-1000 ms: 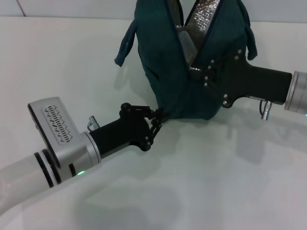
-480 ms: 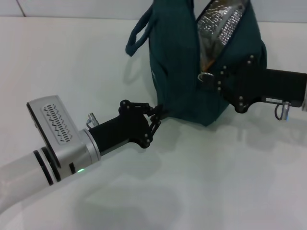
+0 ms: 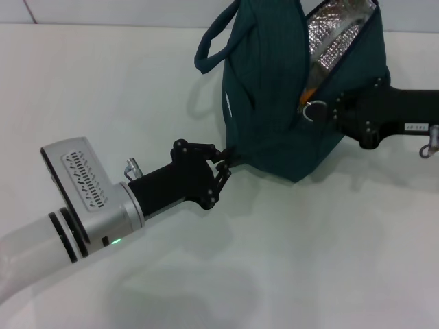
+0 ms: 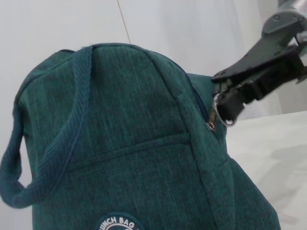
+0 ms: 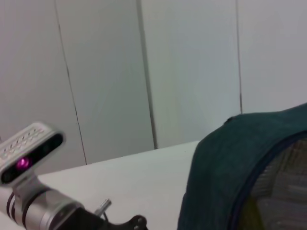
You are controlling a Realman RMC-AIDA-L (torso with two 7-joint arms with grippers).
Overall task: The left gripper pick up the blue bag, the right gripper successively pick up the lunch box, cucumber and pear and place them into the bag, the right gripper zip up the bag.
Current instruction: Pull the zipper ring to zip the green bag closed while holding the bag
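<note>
The blue bag [image 3: 274,103] stands upright on the white table, its mouth partly open and showing the silver foil lining [image 3: 339,31]. My left gripper [image 3: 224,163] is shut on the bag's lower near corner. My right gripper [image 3: 324,110] reaches in from the right and is shut on the silver zipper pull [image 3: 315,110]. The left wrist view shows the same pull ring [image 4: 218,109] pinched by the right gripper [image 4: 240,98]. A small orange patch [image 3: 310,92], likely the pear, shows inside the mouth. The lunch box and cucumber are hidden.
One loop handle [image 3: 212,41] hangs off the bag's left side. The white table [image 3: 309,253] stretches in front of the bag and arms. A pale panelled wall [image 5: 144,72] rises behind.
The right gripper has drawn back to the right with the zipper pull. The bag has swung and shifted right with it. The left gripper kept its hold on the corner.
</note>
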